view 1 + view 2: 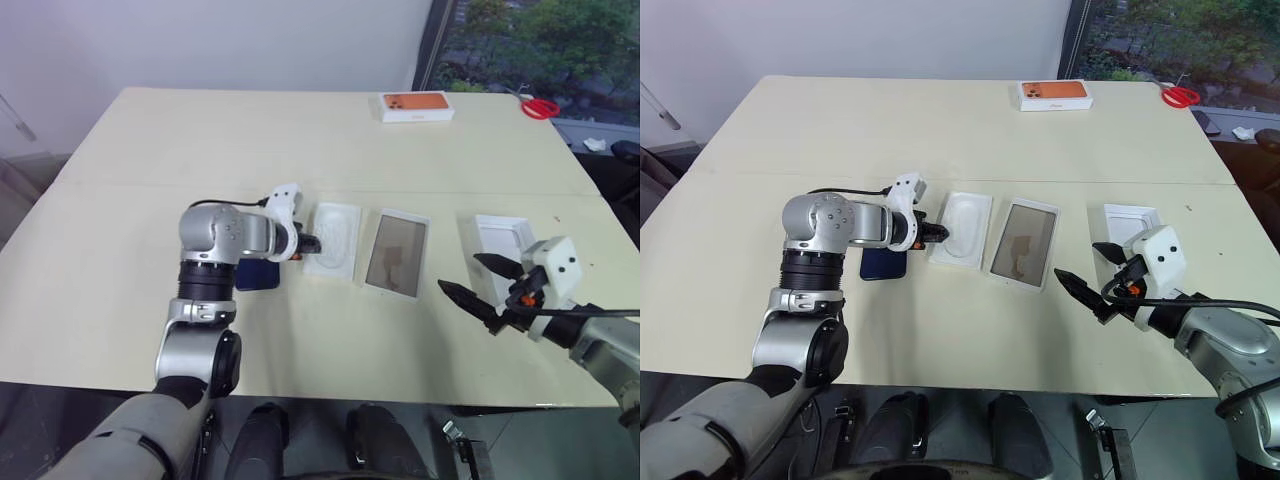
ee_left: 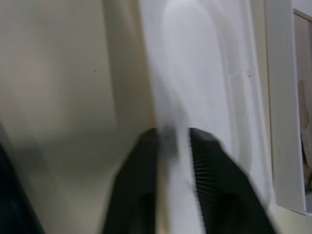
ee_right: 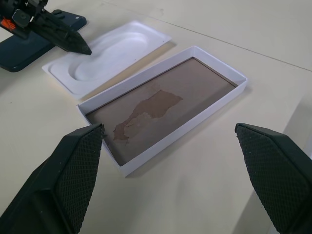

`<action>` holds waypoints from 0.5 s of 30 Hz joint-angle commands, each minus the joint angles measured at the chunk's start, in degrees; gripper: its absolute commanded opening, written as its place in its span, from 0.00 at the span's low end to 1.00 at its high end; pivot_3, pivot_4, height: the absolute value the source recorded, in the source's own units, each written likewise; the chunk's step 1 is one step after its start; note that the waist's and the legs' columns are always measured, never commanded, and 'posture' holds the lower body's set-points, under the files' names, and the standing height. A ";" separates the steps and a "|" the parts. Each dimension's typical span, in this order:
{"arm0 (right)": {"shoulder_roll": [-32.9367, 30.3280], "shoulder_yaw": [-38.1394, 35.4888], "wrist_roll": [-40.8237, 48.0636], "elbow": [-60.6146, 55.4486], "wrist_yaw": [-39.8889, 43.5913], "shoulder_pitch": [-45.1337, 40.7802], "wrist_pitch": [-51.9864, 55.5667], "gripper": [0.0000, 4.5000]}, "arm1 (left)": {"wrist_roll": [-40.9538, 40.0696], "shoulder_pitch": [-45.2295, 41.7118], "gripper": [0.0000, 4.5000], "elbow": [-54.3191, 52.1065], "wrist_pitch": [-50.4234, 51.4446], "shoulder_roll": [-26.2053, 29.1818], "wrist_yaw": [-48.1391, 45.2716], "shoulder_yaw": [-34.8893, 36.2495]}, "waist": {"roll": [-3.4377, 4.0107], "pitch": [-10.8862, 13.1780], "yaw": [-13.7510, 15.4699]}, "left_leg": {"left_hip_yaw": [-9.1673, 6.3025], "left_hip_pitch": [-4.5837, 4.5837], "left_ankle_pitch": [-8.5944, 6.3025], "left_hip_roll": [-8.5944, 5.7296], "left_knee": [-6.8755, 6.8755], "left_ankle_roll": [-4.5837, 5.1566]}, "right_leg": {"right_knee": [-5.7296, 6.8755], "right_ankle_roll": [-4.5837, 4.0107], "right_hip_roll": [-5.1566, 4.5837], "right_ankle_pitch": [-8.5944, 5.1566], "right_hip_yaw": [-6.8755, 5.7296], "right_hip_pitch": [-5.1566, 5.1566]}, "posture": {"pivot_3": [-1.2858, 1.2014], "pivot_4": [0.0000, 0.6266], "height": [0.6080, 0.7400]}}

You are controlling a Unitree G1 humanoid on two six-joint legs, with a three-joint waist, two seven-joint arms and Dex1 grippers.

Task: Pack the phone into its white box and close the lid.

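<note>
The dark navy phone lies flat on the table, partly hidden under my left arm. To its right lies a white moulded insert, and my left gripper is shut on that insert's near-left rim; the left wrist view shows the thin white edge between the fingers. Right of the insert sits the white box, with its brownish floor bare. The lid rests further right with its hollow side up, partly behind my right gripper. That gripper hovers open, pointing toward the white box.
A white box with an orange top sits at the table's far edge, with red scissors to its right. The table's front edge runs just below both arms.
</note>
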 commanded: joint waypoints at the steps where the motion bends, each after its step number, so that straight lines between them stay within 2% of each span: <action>1: -0.84 -1.81 0.67 -2.23 0.18 0.29 -0.56 1.00 | 1.39 -0.97 0.02 -1.06 -1.42 0.38 0.91 1.62 | 0.00 0.00 0.00 | 0.00 0.02 0.00 0.00 0.00 0.00 | 0.00 0.00 0.00 0.00 0.00 0.01 | 0.52 0.24 1.00; 6: -0.95 -1.58 0.74 -2.18 0.28 0.17 -0.57 1.00 | 0.44 -0.51 0.02 -2.94 -5.36 0.19 0.43 5.60 | 0.00 0.00 -0.12 | 0.00 0.01 0.01 0.01 -0.01 -0.02 | 0.02 0.00 0.01 0.00 0.00 -0.02 | 0.52 0.24 1.00; 11: -1.14 -1.63 0.89 -2.08 0.37 -0.17 -0.58 1.00 | -3.34 -0.91 0.02 -3.50 -3.83 0.00 -0.80 12.95 | 0.00 0.00 -0.05 | 0.00 0.00 0.02 0.01 -0.02 -0.03 | 0.01 0.00 0.01 0.00 0.00 -0.02 | 0.52 0.24 1.00; 15: -1.55 -1.81 0.88 -2.21 0.79 0.07 -0.57 1.00 | -7.13 -1.25 0.02 -6.70 0.87 0.45 -4.83 12.42 | -0.01 0.01 0.06 | -0.01 -0.03 0.03 0.00 -0.01 -0.04 | 0.01 0.00 -0.01 0.00 -0.02 -0.02 | 0.52 0.24 1.00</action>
